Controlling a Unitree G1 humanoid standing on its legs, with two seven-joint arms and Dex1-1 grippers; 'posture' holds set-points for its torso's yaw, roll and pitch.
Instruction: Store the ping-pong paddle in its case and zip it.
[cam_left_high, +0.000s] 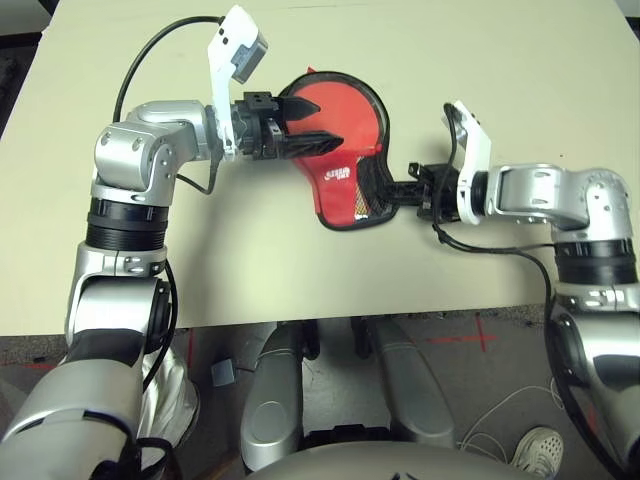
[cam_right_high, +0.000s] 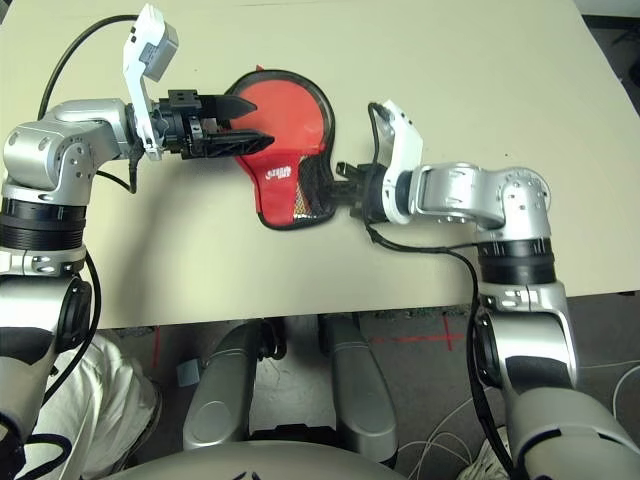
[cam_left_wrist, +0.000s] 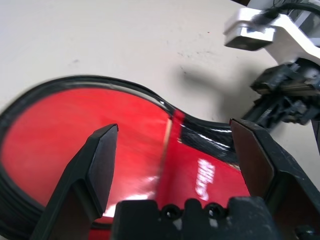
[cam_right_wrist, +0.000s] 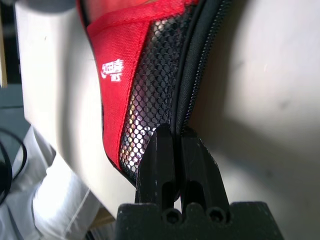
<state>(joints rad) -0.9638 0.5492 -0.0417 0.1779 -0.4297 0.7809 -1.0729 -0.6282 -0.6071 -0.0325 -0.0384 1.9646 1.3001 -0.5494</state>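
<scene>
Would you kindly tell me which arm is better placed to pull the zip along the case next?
Right, probably: its end effector is shut at the case's zip edge, while the left end effector hovers open above it.

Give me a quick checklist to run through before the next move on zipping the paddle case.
1. Case lying flat on the table: ok.
2. Paddle inside the case: red face shows through the clear panel; handle hidden, cannot tell.
3. Right tool shut at the case's zip edge: ok.
4. Zip pull actually pinched: cannot tell.
5. Left tool open over the round end, not clamping the case: not ok if the case must be held.
6. Zip closed all round: cannot tell.
</scene>
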